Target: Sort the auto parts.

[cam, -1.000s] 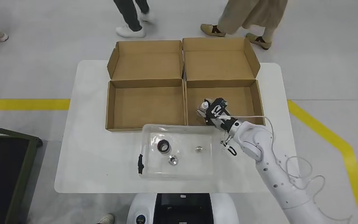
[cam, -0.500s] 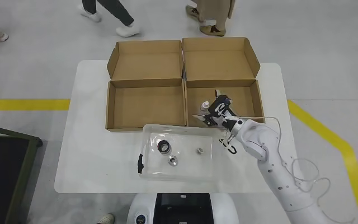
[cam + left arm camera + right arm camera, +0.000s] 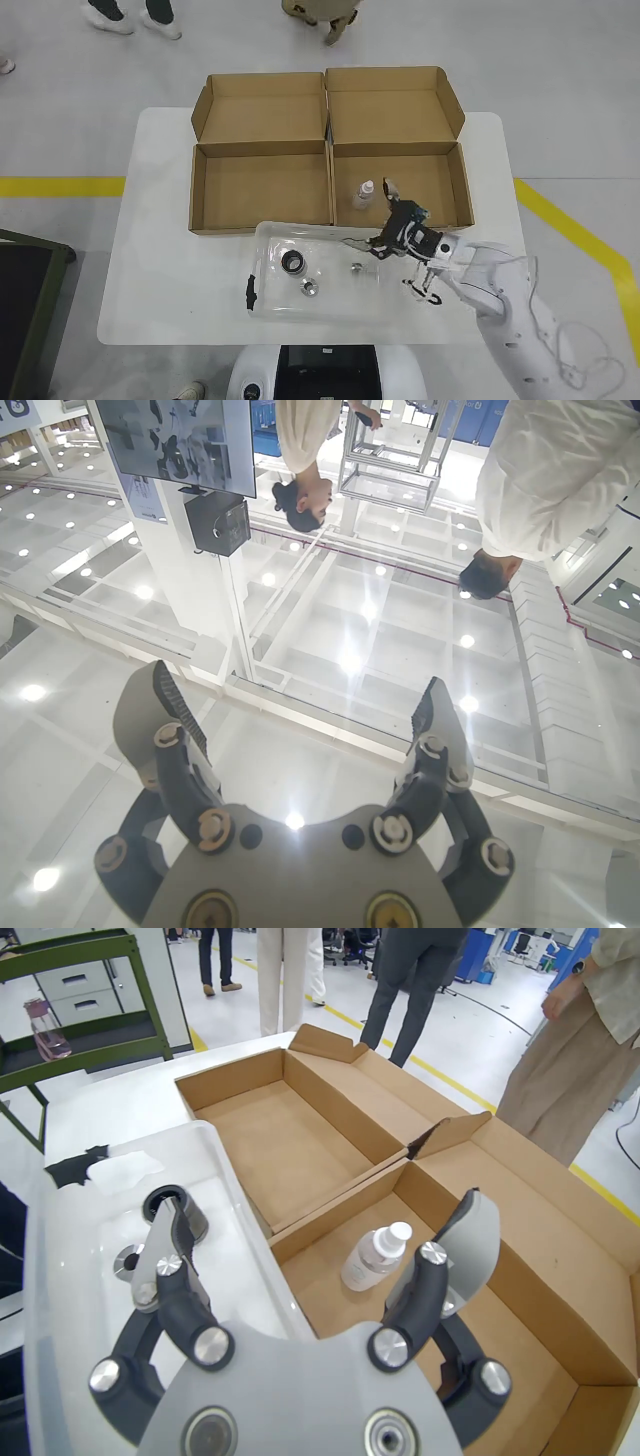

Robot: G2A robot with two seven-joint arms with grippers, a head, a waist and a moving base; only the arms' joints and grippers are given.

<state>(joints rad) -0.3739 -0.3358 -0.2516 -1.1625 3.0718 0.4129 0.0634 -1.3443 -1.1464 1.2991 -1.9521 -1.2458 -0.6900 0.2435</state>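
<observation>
A small white spray bottle lies on the floor of the right cardboard box. My right gripper hangs open and empty above the seam between that box and the clear tray, a short way from the bottle. In the tray sit a black ring part, a small metal disc and another small metal piece. My left gripper is open, empty, and faces the ceiling.
The left cardboard box holds nothing. Both boxes have their lids folded back away from me. A black piece clings to the tray's left rim. White table lies bare left of the tray.
The right gripper opened and left the bottle in the right box. It then drew back from the box toward the tray.
</observation>
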